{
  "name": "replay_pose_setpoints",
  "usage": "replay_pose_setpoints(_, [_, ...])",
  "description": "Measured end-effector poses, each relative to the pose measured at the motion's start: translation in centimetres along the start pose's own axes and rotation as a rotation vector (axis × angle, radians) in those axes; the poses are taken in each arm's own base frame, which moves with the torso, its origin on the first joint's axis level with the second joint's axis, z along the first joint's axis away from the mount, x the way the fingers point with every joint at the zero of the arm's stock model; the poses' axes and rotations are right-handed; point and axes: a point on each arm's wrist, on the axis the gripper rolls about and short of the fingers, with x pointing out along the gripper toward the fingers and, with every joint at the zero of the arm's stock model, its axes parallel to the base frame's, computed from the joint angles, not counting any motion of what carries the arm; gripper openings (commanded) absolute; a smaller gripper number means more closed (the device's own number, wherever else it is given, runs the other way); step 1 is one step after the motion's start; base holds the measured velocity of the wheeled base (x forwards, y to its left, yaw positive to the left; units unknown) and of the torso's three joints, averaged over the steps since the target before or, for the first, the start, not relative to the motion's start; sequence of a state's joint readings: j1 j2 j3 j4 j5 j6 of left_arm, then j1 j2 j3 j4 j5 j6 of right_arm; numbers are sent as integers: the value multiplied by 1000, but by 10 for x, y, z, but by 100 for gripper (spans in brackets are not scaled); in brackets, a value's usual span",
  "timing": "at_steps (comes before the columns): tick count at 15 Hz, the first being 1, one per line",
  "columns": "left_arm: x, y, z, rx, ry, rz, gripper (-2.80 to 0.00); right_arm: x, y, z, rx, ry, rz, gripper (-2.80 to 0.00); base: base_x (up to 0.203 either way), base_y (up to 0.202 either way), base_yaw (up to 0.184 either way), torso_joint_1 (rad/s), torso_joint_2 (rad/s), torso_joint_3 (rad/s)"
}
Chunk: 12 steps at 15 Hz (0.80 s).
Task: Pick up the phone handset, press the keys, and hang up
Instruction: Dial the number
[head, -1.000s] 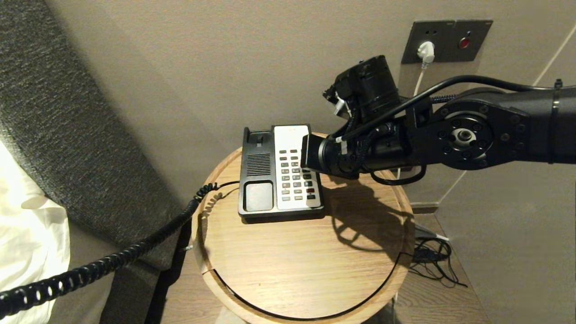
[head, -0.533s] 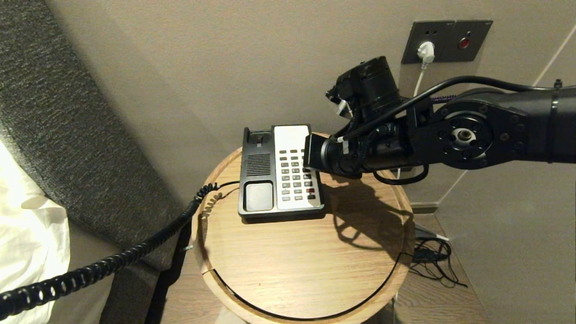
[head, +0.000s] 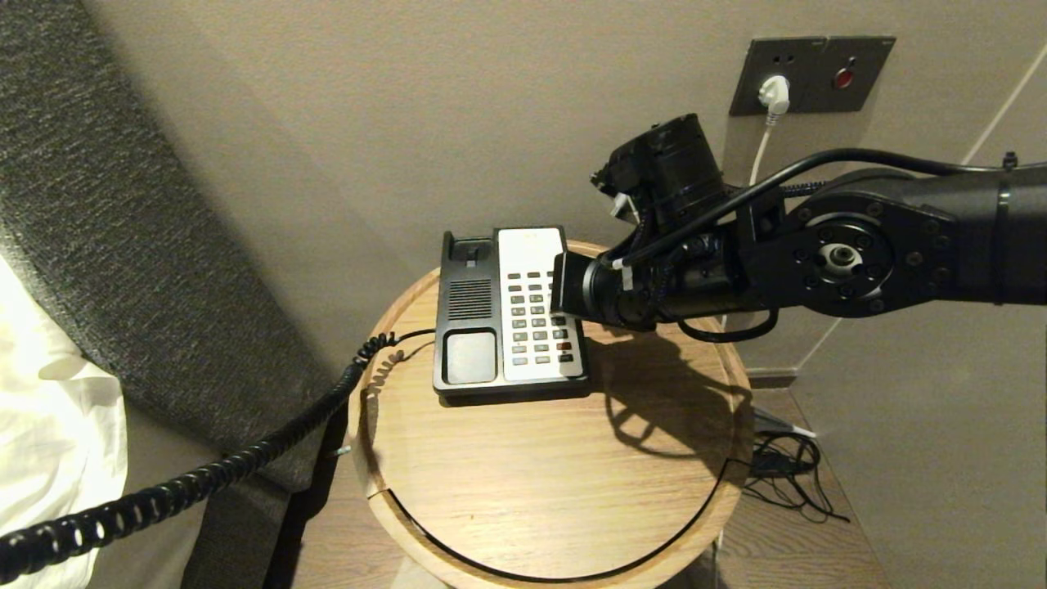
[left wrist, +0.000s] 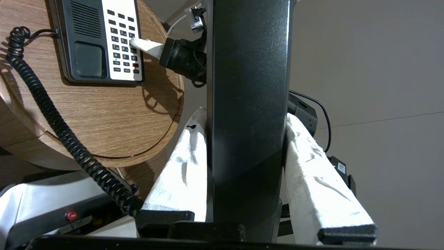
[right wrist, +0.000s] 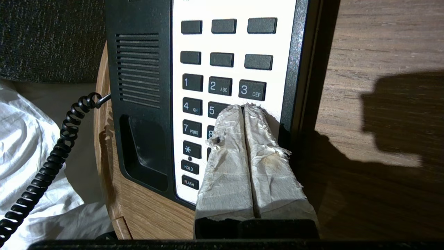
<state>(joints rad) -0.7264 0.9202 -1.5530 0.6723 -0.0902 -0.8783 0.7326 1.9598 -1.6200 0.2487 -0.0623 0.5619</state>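
Round wooden side table (head: 540, 458): phone base (head: 509, 315) sits at its 12 o'clock, cradle empty. Lift judged done. Phone handset (left wrist: 248, 86) is clamped between left gripper (left wrist: 255, 201) pads, off the table toward 8 o'clock. Right gripper (right wrist: 244, 110), fingers pressed together, tips on keypad (right wrist: 222, 93) at the 5/6 keys. Keying underway; hang-up remains.
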Motion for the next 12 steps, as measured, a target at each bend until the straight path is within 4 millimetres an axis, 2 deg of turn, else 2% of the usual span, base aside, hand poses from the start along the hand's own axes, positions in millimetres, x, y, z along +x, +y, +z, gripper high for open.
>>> replay_pose_setpoints(4, [0,1,-1,0,2,2,-280,1,-1,-2,-2,5,-3,-280,0,0,0,0,0,0])
replay_pose_setpoints(12, [-1,3,-2,-1,3,5,-280,-11,0,-1,0,1,2,-280,0,0,0,0,0,0])
